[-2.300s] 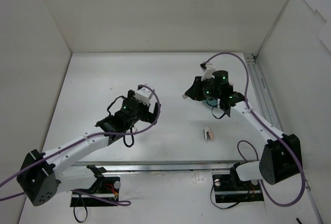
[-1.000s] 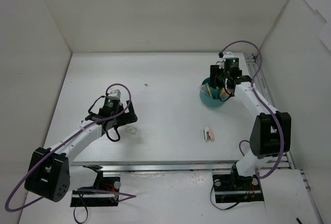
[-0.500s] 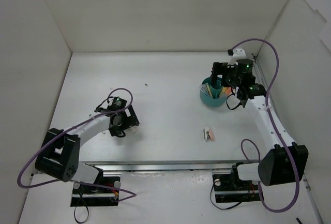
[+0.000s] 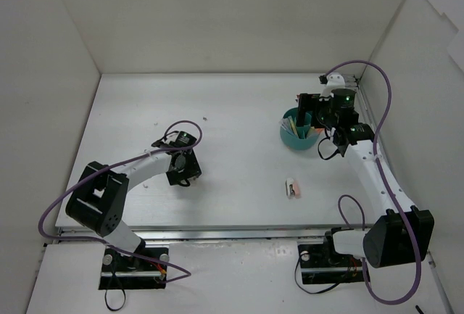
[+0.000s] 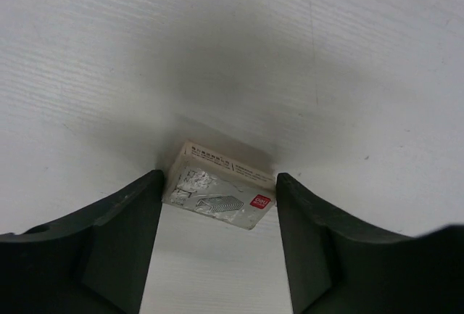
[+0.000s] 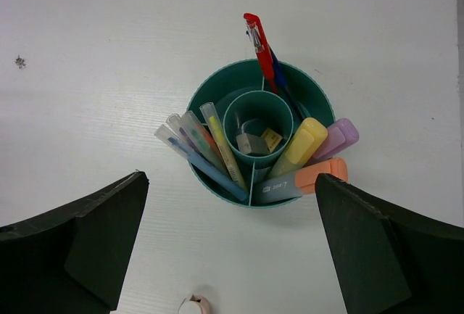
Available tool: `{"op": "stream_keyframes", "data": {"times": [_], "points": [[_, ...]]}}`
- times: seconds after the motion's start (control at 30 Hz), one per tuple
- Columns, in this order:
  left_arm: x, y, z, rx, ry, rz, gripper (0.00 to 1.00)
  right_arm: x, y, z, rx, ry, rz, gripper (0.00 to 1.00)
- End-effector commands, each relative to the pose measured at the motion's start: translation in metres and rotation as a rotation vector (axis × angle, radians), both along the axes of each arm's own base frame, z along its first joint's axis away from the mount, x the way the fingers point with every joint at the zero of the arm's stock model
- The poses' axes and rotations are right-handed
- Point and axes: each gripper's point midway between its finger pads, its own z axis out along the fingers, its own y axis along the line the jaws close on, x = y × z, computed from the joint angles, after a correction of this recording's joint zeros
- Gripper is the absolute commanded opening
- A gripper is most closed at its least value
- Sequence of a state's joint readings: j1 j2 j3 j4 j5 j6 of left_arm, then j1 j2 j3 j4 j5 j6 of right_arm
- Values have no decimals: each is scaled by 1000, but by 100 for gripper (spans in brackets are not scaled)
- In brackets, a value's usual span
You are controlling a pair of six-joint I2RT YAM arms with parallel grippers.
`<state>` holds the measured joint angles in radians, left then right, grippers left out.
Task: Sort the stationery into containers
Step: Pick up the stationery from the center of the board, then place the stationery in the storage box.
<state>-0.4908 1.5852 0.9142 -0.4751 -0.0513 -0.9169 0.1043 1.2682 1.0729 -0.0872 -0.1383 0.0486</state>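
The small white box [image 5: 217,196] lies flat on the table [image 5: 326,53], about to be pinched end to end by the left gripper [image 5: 219,178], which hung just beside it half a second ago. The right gripper [image 6: 230,182] hangs spread and empty over the teal organiser [image 6: 210,82], barely shifted.

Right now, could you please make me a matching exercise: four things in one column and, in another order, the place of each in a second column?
Things:
1. red pen
2. yellow highlighter
3. small white box
4. pink-and-white eraser

Places:
A. lying alone on the table
B. between the fingers of the left hand
C. in the teal organiser, against the purple highlighter
D. in the organiser, beside a dark blue pen

Pairs: 1-D, 2-C, 3-B, 4-A
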Motion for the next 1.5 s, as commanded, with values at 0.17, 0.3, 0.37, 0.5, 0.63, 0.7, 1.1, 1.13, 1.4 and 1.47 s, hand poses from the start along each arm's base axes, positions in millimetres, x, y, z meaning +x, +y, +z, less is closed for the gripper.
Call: {"op": "stream_keyframes", "data": {"times": [0.17, 0.3, 0.37, 0.5, 0.63, 0.7, 1.1, 1.13, 1.4, 1.47], "points": [[10, -7, 8, 25, -20, -34, 30, 2, -5, 30, -3, -106, -21, 98], [17, -17, 23, 29, -77, -115, 28, 0, -1, 33, 4, -113, 2, 98], [24, -21, 36, 18, -123, -145, 28, -3, 6, 35, 2, -121, 51, 98], [43, -40, 74, -33, -274, -280, 29, -13, 46, 34, 64, -133, 307, 98], [40, -78, 118, -101, -454, -597, 30, -23, 76, 28, 203, -71, 429, 98], [35, -96, 135, -142, -540, -729, 33, -26, 91, 22, 270, -26, 495, 98], [6, -142, 187, -230, -794, -1185, 50, -48, 216, -6, 696, 149, 794, 98], [5, -146, 184, -232, -785, -1198, 50, -51, 223, -4, 703, 156, 805, 98], [14, -153, 184, -210, -781, -1192, 47, -63, 249, -22, 673, 221, 835, 92], [17, -155, 188, -209, -791, -1191, 47, -68, 254, -31, 656, 258, 840, 84]]}}
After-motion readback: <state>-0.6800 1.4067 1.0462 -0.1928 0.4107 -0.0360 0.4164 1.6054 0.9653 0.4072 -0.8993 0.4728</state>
